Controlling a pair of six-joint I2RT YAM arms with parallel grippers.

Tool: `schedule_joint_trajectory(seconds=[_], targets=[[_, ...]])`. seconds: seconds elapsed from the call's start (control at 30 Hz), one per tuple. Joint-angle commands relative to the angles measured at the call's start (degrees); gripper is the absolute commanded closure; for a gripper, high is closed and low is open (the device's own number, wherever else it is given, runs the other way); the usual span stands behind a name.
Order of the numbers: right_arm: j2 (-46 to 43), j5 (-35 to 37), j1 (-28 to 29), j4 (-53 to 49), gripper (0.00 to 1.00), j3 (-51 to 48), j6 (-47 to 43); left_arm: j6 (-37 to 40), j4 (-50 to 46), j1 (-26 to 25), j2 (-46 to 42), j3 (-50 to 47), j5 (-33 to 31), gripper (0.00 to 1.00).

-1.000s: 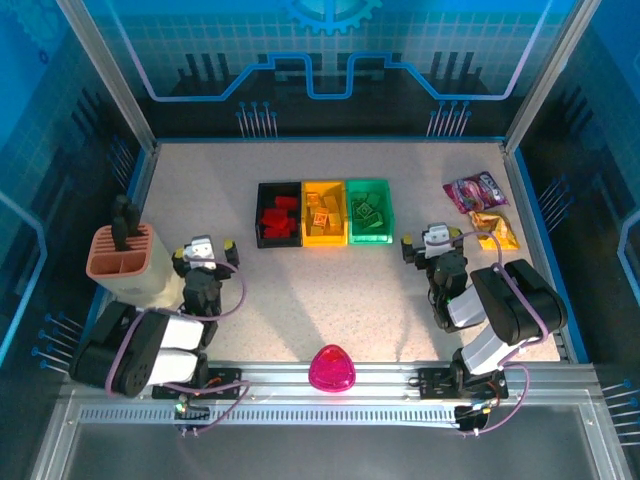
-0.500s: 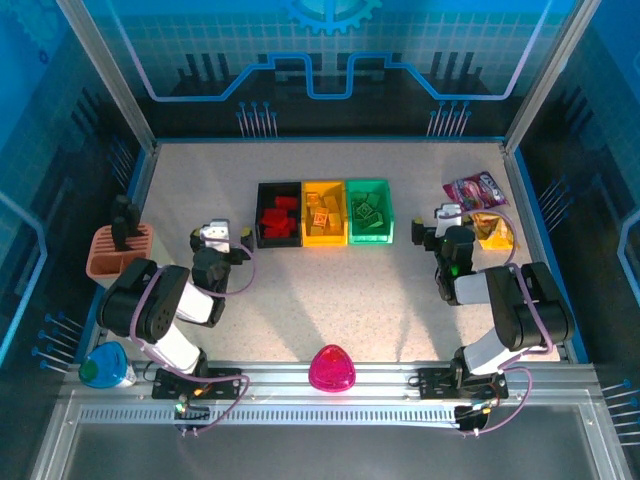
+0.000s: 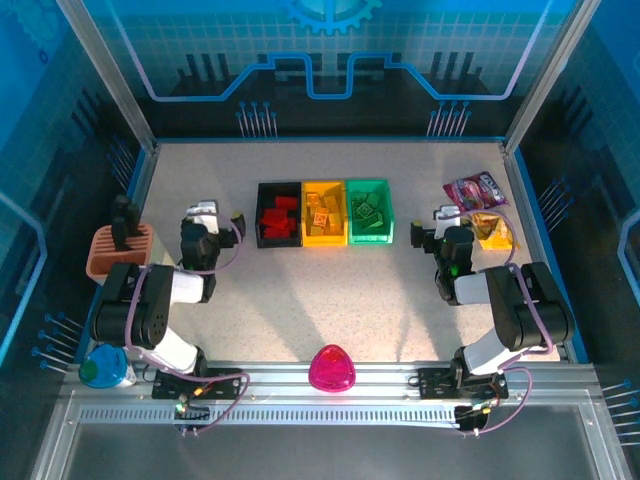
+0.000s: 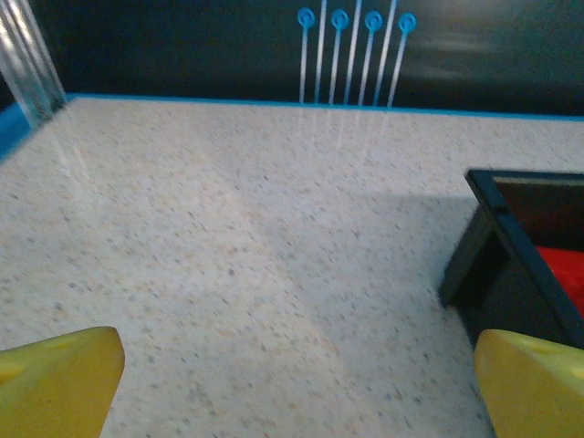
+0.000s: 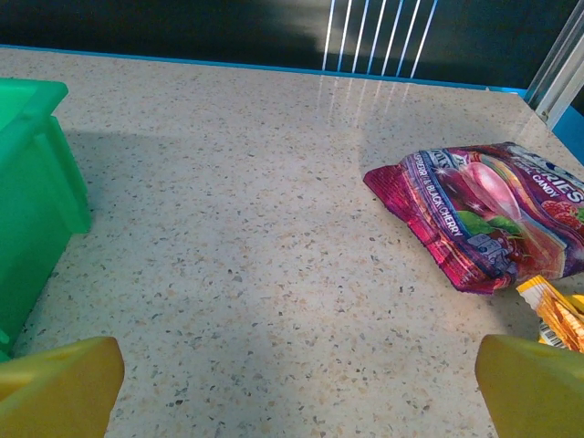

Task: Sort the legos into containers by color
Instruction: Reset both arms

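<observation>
Since the legos (image 3: 278, 220) already sit sorted by color in the three containers (image 3: 324, 184), I'd back the left gripper (image 3: 210, 214) and right gripper (image 3: 443, 222), both spread wide and empty, away without bumping them.

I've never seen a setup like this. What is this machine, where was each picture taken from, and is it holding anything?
These are two robot arms bolted at the near edge of a table. One picture looks down from above and behind them. The other two come from a camera on each wrist; the yellow shapes in their bottom corners are that arm's fingers. The left end effector and right end effector are open, holding nothing. On the table stand a black bin with red legos, a yellow bin with yellow legos and a green bin with green legos. Snack packets lie at the right, a terracotta holder stands at the left, and a pink dome sits by the front edge.
</observation>
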Motion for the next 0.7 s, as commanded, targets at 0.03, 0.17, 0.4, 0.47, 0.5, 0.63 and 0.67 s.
schedule_joint_trajectory(seconds=[0.03,0.17,0.4,0.47,0.5,0.63,0.67], targets=[[-0.57,-1.84,0.58,-0.26,0.00,0.83,-0.92,-1.63,-3.39,0.02,-0.55,-0.08,3.19,0.01],[-0.66,-6.35,1.33,3.06,0.00,-1.04,-3.46,-1.65,-3.22,0.01,-0.61,-0.10,3.28,0.01],[-0.75,-5.32,-1.39,-0.19,0.00,0.58,0.65,-1.47,-3.34,-0.03,-0.60,-0.07,3.50,0.01],[-0.78,-5.21,-1.32,-0.47,0.00,0.61,0.56,-1.53,-3.39,-0.03,-0.61,-0.01,3.54,0.01],[-0.78,-5.16,-1.32,-0.45,0.00,0.68,0.54,-1.53,-3.39,-0.03,-0.61,-0.03,3.48,0.01],[-0.69,-4.47,-0.83,-0.94,0.00,0.99,0.07,-1.56,-3.32,-0.03,-0.58,-0.06,3.43,0.01],[-0.77,-4.46,-0.74,-1.02,0.00,0.90,0.01,-1.53,-3.36,-0.03,-0.61,-0.05,3.43,0.01]])
